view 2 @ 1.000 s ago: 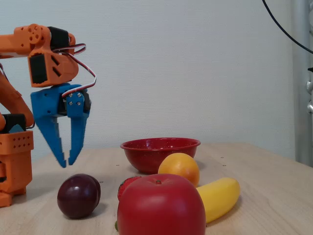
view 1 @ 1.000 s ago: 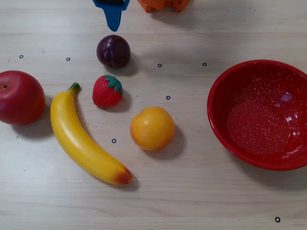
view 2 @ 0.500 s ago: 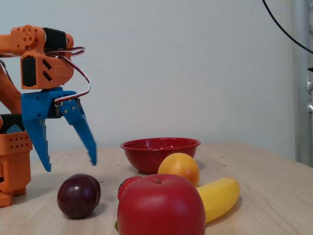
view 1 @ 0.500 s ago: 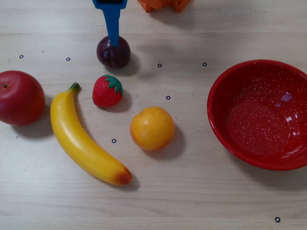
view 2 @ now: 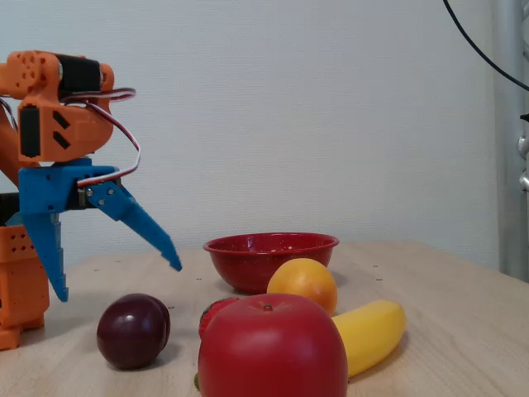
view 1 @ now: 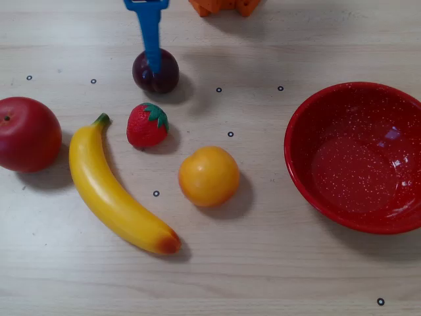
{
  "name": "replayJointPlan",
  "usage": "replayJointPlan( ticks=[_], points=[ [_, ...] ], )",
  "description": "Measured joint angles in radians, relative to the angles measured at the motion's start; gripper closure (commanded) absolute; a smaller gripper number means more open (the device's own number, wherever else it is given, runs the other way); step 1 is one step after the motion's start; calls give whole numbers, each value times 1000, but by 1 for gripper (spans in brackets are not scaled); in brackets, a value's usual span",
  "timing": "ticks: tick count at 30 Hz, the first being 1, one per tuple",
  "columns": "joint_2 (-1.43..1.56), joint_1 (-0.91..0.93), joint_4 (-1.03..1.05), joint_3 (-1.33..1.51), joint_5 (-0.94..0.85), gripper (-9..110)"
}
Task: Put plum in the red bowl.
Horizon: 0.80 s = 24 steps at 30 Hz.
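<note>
Here the glossy dark-maroon plum (view 2: 133, 330) sits under the wide-spread end effector (view 2: 118, 281).

Orange arm (view 2: 54, 99) — blue end effector (view 2: 116, 277)

Red apple (view 1: 28, 133), yellow banana (view 1: 115, 191), strawberry (view 1: 147, 125) and orange (view 1: 208, 176) lie apart on the wooden table (view 1: 263, 263)

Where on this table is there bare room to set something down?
Free: the table strip along the overhead view's bottom edge, and the gap between orange and red bowl. Crowded: the left, around plum, strawberry, banana and apple.
</note>
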Motion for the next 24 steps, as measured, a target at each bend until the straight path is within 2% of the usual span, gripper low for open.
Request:
replayJointPlan(
  ticks=[24],
  points=[
    [-121, -17, -225, 72, 55, 50]
  ],
)
